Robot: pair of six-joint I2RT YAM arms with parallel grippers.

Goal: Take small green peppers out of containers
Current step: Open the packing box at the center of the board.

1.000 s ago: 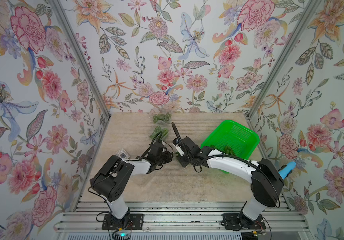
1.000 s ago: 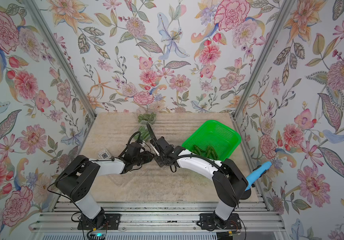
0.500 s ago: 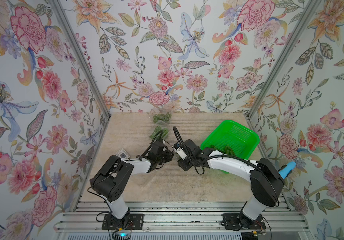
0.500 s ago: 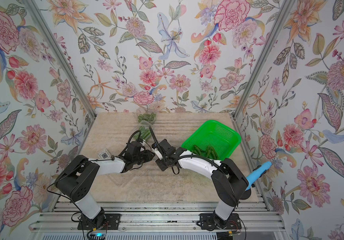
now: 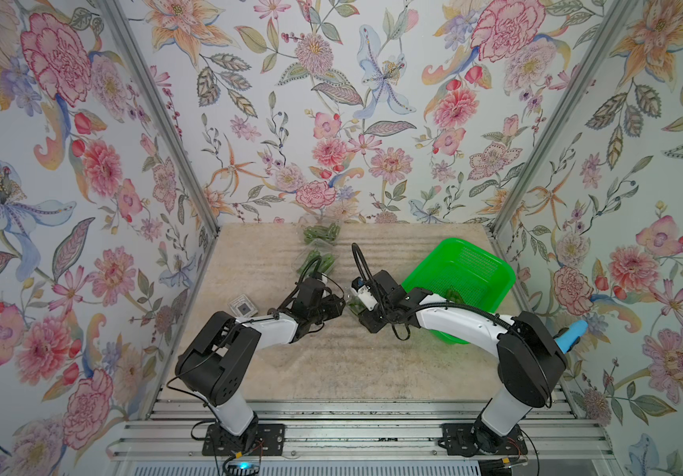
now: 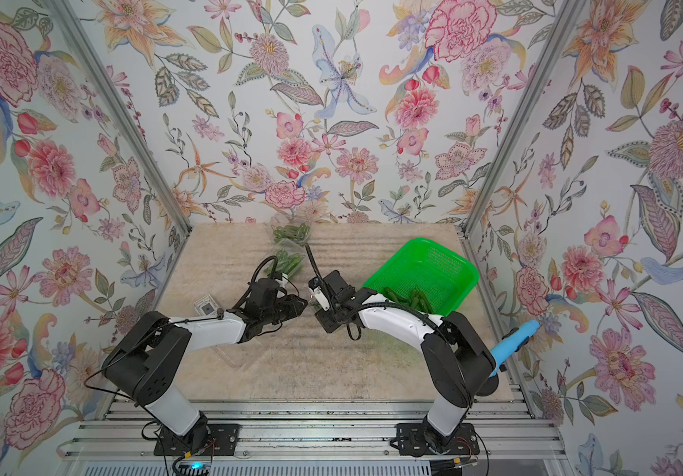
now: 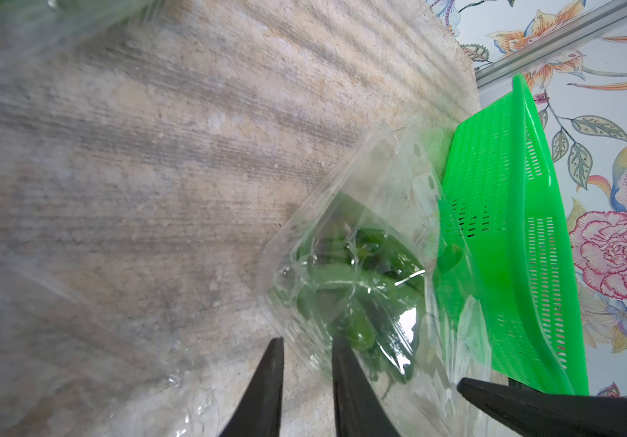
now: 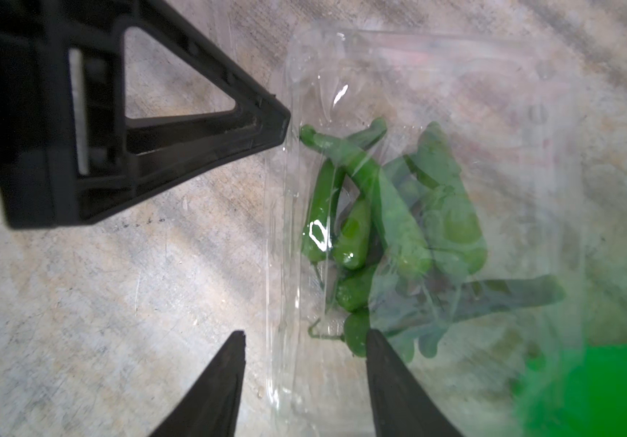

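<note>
Top views look steeply down; both wrist views closely share one container (image 7: 380, 212).

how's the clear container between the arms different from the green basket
The clear container is small, thin and see-through; the green basket is larger, bright green and slotted. The container lies midway across the table; the basket sits at its right edge. Both hold green peppers.

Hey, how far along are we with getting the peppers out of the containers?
Done: some peppers lie in the green basket. In hand: a full container between the left gripper, seemingly pinching its rim, and the open right gripper. Left: two full containers at the back.
</note>
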